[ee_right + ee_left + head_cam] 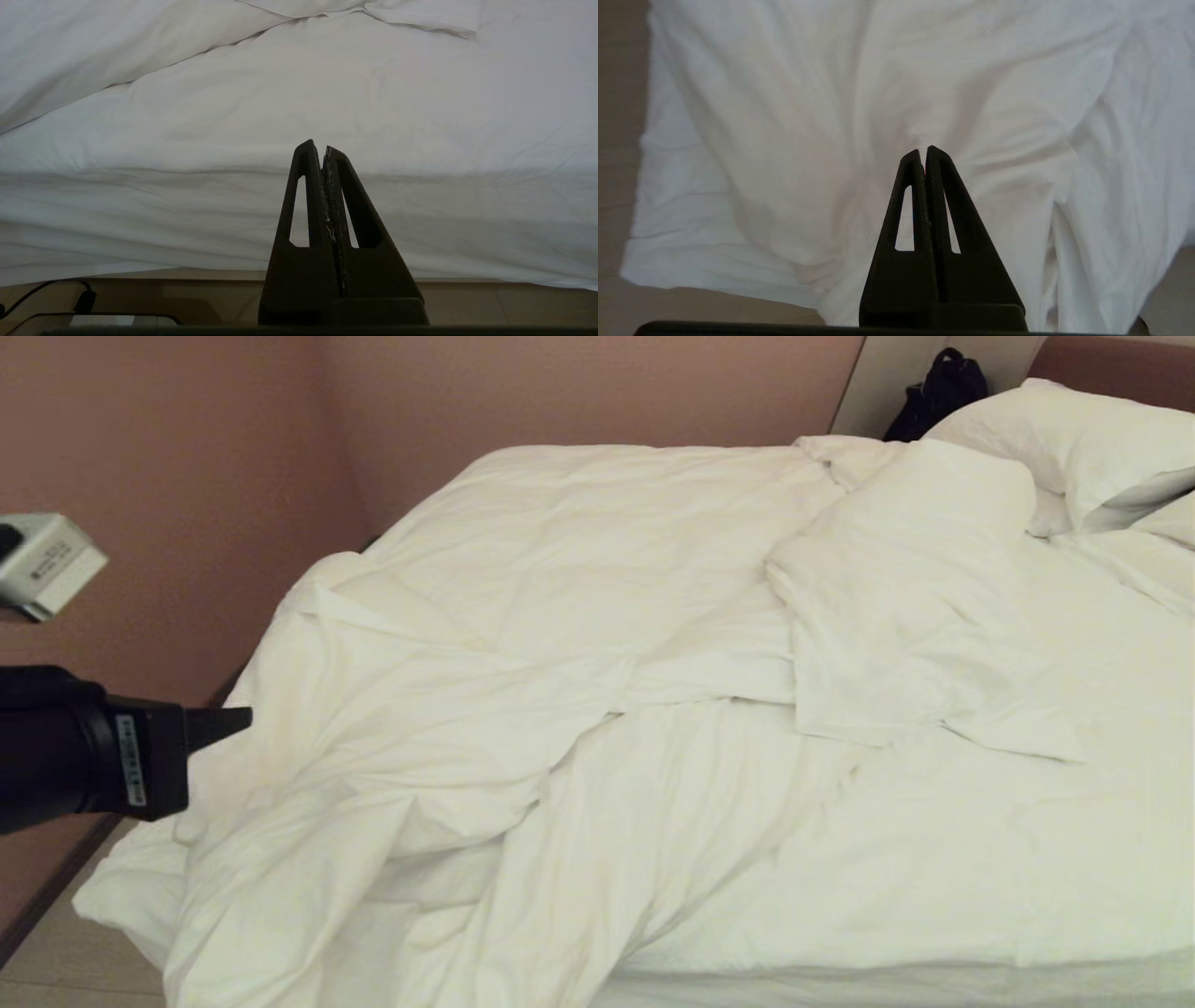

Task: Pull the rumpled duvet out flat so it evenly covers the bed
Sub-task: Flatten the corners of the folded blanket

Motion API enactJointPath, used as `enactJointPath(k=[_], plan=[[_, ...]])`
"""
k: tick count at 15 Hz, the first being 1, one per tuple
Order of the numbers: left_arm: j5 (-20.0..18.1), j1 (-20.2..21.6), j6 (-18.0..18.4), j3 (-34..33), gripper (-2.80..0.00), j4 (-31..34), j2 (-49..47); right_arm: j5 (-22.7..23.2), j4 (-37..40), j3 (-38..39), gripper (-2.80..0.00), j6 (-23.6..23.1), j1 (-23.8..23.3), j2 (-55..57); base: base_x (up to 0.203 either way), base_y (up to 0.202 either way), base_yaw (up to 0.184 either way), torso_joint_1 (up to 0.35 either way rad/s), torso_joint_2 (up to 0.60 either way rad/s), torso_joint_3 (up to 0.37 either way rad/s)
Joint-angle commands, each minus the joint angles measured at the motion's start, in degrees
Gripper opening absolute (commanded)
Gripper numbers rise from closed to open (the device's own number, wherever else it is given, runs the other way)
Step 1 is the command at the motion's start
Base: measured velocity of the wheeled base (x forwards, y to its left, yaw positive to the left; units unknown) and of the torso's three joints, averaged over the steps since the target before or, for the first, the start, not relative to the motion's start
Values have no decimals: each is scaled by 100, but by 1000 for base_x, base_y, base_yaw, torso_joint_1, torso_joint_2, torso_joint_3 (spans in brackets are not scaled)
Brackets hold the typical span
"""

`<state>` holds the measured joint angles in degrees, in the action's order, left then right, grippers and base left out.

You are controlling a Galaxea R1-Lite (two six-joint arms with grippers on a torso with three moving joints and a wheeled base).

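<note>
Your left claw (924,150) is pressed together, tips touching the duvet (579,709) at the bed's (840,980) near-left corner; whether fabric is caught between them, you can't tell. One duvet, bunched in folds toward that corner. Your right claw (322,145) hangs pressed together, empty, low beside the bed's edge. Two pillows (1074,439) at the head end, one cut off.

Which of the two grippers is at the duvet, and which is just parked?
The left gripper is the one: its closed tips press into a pucker of the duvet at the bed's left corner. The right gripper, also shut, hangs clear before the mattress side.
</note>
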<state>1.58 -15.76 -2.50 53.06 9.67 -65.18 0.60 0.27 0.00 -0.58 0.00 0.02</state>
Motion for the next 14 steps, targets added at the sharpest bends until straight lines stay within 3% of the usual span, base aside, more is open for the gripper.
enactJointPath(k=[1, 6, 14], plan=[[-8, -6, -5, -50, -280, 0, -127, 2, 0, 0, -280, -4, 0, -2, 0, 0, 0, 0, 0, 0], [-17, 3, -5, -261, -280, -79, -232, 2, 0, 0, -280, -4, 0, -2, -97, 0, 0, 2, 1, 4], [-17, -6, 83, -410, -280, -562, -496, 2, 0, 0, -280, -4, 0, -2, 0, 0, 0, 0, 0, 0]])
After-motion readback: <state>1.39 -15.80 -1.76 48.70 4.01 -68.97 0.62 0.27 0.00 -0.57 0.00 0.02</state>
